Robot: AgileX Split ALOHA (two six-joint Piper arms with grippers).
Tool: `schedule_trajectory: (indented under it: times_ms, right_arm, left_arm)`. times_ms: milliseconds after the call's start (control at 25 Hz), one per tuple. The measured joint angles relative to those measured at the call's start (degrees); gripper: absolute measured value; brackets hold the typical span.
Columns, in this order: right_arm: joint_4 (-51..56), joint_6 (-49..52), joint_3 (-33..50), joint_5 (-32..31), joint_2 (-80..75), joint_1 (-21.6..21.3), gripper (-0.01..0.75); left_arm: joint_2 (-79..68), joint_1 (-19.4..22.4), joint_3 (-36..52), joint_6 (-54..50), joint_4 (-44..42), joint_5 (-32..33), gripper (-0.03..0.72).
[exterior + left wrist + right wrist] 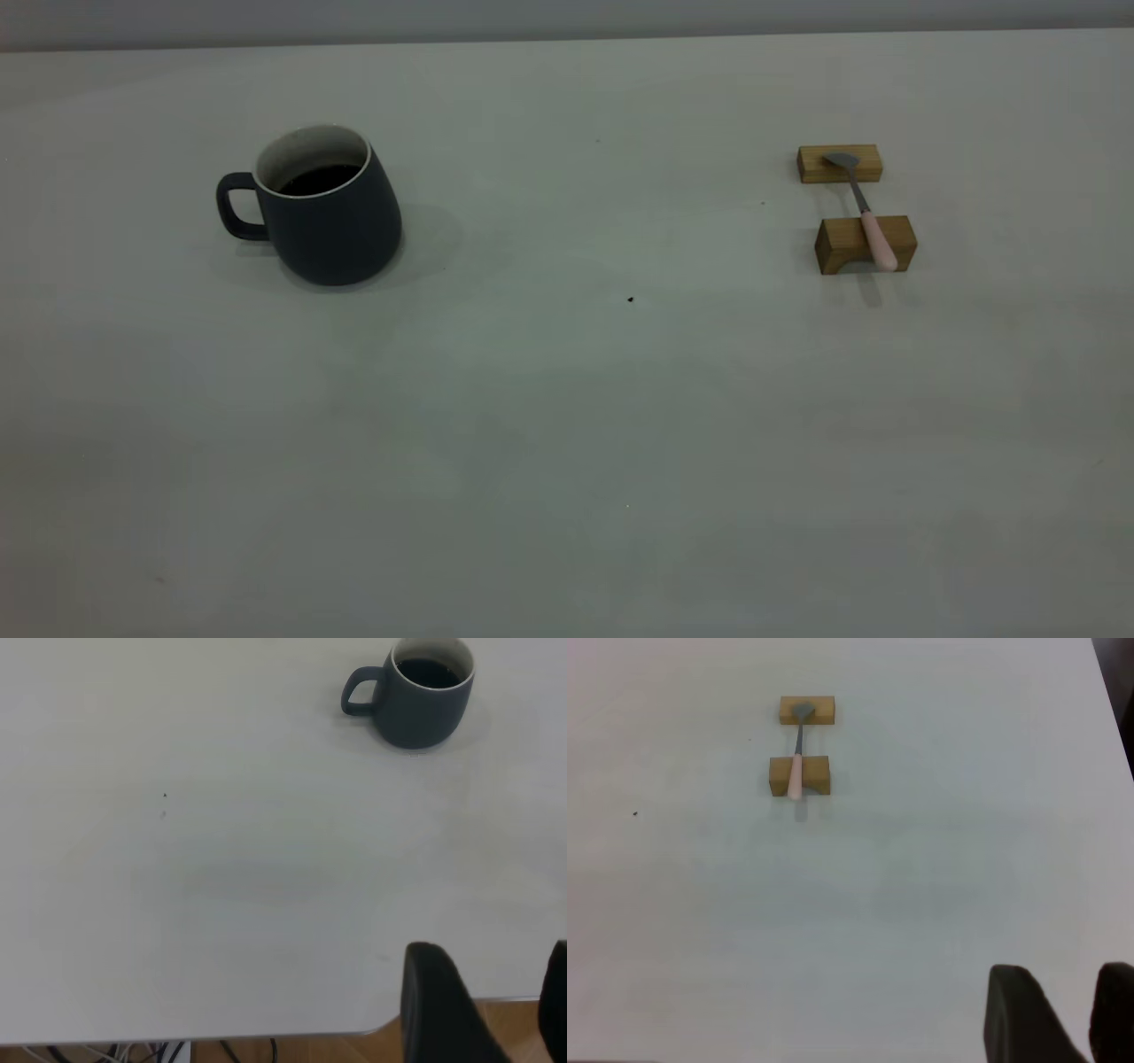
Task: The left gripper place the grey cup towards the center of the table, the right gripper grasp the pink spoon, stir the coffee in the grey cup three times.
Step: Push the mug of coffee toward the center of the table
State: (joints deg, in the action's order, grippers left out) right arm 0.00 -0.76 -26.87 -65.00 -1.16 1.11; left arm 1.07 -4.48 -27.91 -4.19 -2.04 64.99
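Note:
The grey cup (328, 221) stands upright on the left part of the table (567, 425), handle pointing left, with dark coffee (319, 179) inside. In the left wrist view the grey cup (425, 704) is far from my left gripper (493, 948), which hangs open and empty over the table's near edge. The pink spoon (873, 232) lies across two tan wooden blocks at the right, its bowl on the far one. In the right wrist view the pink spoon (797, 766) is well away from my right gripper (1064, 967), open with nothing between its fingers. Neither gripper shows in the exterior view.
The far wooden block (840, 164) and the near wooden block (864, 244) hold the spoon off the surface. A tiny dark speck (630, 299) marks the middle of the table. The table's edge (266, 1032) with a wooden floor and cables below shows in the left wrist view.

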Motion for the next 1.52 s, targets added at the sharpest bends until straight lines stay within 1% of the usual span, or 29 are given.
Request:
schedule_trajectory:
  times_ms: [120, 240, 360, 480, 560, 680, 800, 920, 1000, 1240, 1400, 1520]
  right_arm:
    - [0.00, 0.00, 0.00, 0.00, 0.00, 0.00, 0.237]
    - [0.00, 0.00, 0.00, 0.00, 0.00, 0.00, 0.237]
    - [0.00, 0.00, 0.00, 0.00, 0.00, 0.00, 0.237]
    - [0.00, 0.00, 0.00, 0.00, 0.00, 0.00, 0.237]
    - [0.00, 0.00, 0.00, 0.00, 0.00, 0.00, 0.237]
    - [0.00, 0.00, 0.00, 0.00, 0.00, 0.00, 0.237]
    - [0.00, 0.00, 0.00, 0.00, 0.00, 0.00, 0.237]
    - [0.00, 0.00, 0.00, 0.00, 0.00, 0.00, 0.237]
    - [0.00, 0.00, 0.00, 0.00, 0.00, 0.00, 0.237]
    - [0.00, 0.00, 0.00, 0.00, 0.00, 0.00, 0.237]
    - [0.00, 0.00, 0.00, 0.00, 0.00, 0.00, 0.237]
    - [0.00, 0.00, 0.00, 0.00, 0.00, 0.00, 0.237]
  left_arm:
    - [-2.59, 0.00, -0.60, -0.25, -0.96, -0.35, 0.355]
    - [-11.33, 0.00, -3.14, -0.85, -4.31, -3.34, 0.355]
    - [-24.09, 0.00, -6.21, -0.91, -7.51, -7.15, 0.355]
    - [-36.94, 0.00, -8.68, 1.78, -9.43, -14.05, 0.363]
    - [-44.78, 0.00, -9.79, 5.77, -9.62, -19.75, 0.396]
    - [-54.78, 0.00, -11.45, 13.78, -9.62, -28.15, 0.492]
    - [-65.73, 0.00, -14.56, 19.07, -9.62, -31.94, 0.583]
    - [-78.28, 0.00, -20.46, 23.80, -9.36, -32.87, 0.642]
    - [-86.14, 0.00, -24.94, 27.48, -8.58, -32.79, 0.658]
    - [-108.19, -0.88, -40.43, 45.71, -3.53, -30.16, 0.664]
    - [-119.36, -1.39, -50.64, 56.53, -0.02, -26.53, 0.662]
    - [-124.90, -1.39, -56.42, 61.66, 0.96, -24.82, 0.661]
